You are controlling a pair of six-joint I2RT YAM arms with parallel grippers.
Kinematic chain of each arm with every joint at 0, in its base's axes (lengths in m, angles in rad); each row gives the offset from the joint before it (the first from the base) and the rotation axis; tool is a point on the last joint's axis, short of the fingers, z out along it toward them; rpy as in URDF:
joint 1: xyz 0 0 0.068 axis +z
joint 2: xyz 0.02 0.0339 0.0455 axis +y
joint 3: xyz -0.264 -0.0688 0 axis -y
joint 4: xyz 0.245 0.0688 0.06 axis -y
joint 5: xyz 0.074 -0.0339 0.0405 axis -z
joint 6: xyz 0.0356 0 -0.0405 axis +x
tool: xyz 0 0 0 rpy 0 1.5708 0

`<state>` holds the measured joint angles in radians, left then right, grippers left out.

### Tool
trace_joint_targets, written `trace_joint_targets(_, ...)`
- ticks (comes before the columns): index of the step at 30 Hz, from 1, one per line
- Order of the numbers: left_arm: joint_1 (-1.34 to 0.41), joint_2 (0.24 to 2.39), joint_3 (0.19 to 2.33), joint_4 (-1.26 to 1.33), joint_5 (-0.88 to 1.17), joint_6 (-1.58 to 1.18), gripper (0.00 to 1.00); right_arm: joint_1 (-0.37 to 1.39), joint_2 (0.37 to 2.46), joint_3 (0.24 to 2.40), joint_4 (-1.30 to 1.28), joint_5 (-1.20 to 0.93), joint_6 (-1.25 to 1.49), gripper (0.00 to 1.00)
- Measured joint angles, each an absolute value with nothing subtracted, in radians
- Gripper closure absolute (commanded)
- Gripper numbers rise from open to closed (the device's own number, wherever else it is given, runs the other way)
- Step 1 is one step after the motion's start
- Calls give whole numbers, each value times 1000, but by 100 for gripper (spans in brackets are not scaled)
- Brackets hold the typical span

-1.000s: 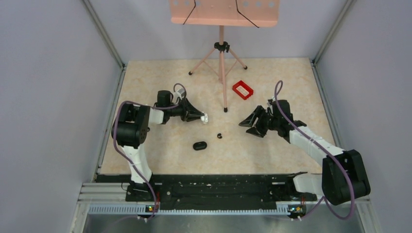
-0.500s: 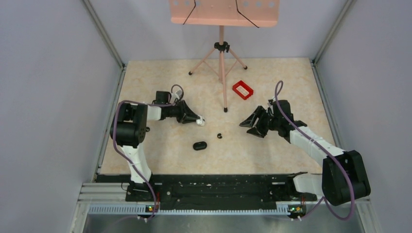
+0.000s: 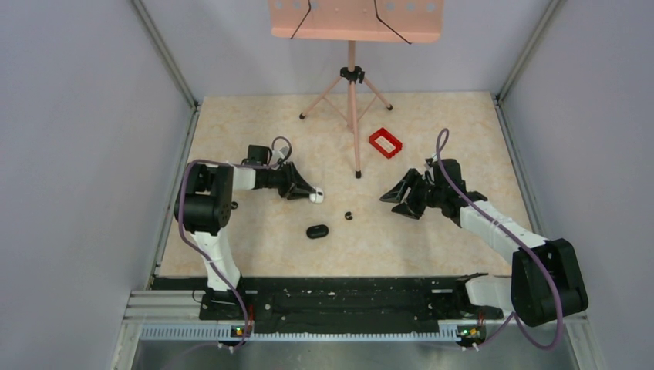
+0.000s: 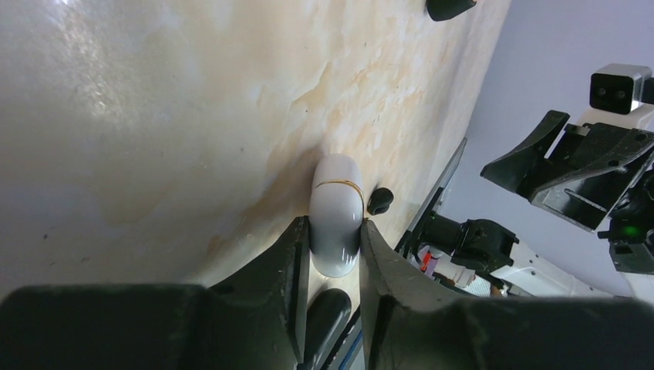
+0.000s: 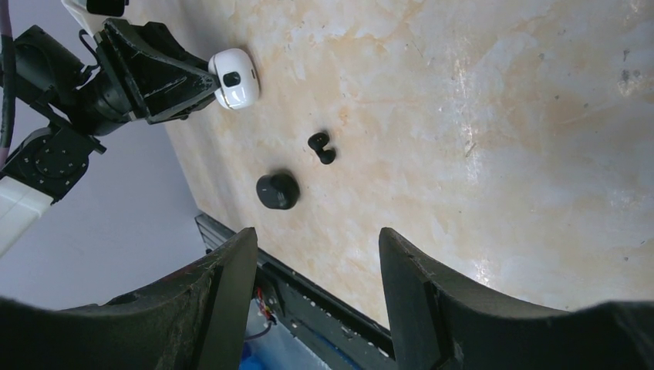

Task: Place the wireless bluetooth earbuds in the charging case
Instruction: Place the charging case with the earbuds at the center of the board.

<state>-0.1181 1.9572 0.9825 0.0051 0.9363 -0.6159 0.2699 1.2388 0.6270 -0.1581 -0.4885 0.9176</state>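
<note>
- Black and glossy, the charging case (image 3: 317,231) lies flat on the beige marbled surface (image 3: 463,131), a little left of the middle and closer to the near edge than to the far one. Nothing touches it.
- One of the wireless bluetooth earbuds (image 3: 348,215) lies loose on the surface, just beyond the case toward the far right, near it but apart. It sits between my two grippers, and neither one touches it.
- My left gripper (image 3: 315,194) reaches in from the left edge toward the middle, with its fingers (image 4: 293,254) nearly closed and pressed on both sides of a white rounded object (image 4: 335,223). That object has a thin gold line around it and a dark spot on one face. It is down at the surface, but I cannot tell whether it rests there.
- My right gripper (image 5: 315,239) hovers above the right half of the surface, pointing toward the middle. Its jaws stand well apart with nothing between them. The earbud and the case lie out ahead of its fingers.
- A red rectangular frame (image 3: 385,142) lies toward the far edge, right of the middle and close beside a leg of the pink stand.
- A pink stand (image 3: 352,77) is planted on its tripod feet at the far edge.
</note>
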Motion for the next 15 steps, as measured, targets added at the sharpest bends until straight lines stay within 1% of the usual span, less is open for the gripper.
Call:
trace_joint_targets(1,-118,1954,982,-4,933,-614,65,270,1239,627,-158,-489,918,41)
trace_joint_targets(4,-118,1943,982,-22,917,-602,50,270,1239,627,-158,-490,917,41)
trace_joint_targets(5,-118,1936,982,-32,906,-599,41,270,1239,627,-158,-491,917,41)
trace_joint_targets(6,-118,1929,982,-40,896,-596,35,270,1239,627,-158,-491,917,41)
trace_joint_targets(9,-118,1897,982,-64,877,-588,32,270,1239,627,-158,-492,917,41)
trace_joint_targets(15,-118,1823,982,-101,838,-576,32,270,1239,627,-158,-494,916,41)
